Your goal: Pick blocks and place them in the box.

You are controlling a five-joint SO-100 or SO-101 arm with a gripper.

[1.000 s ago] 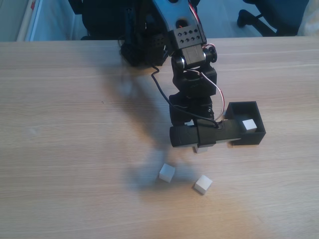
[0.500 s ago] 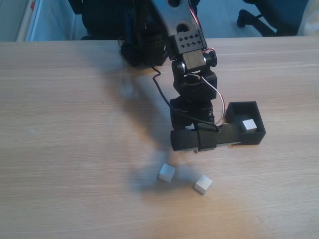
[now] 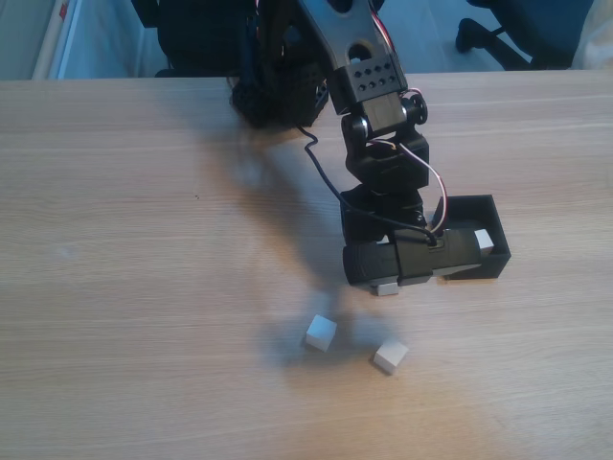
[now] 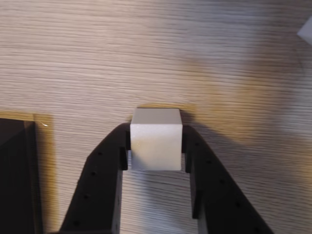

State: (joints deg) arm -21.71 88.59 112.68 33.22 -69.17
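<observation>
In the wrist view's centre, the gripper [image 4: 156,146] is clamping a white block [image 4: 156,139] between both fingers, down at the table [image 4: 146,48] beside the black box [image 4: 17,175] at lower left.

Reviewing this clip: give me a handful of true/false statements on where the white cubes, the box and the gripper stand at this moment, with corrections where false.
1. The gripper is shut on a white cube. True.
2. The held cube is already inside the black box. False: in the wrist view it still rests on bare table, with the box wall at the left edge.
3. Two loose cubes lie on the table in front of the arm in the fixed view, the left one and the right one. True.
4. The black box holds no cube. False: one cube inside it shows at its right end.
5. The two loose cubes are stacked. False: they lie side by side, apart.
</observation>
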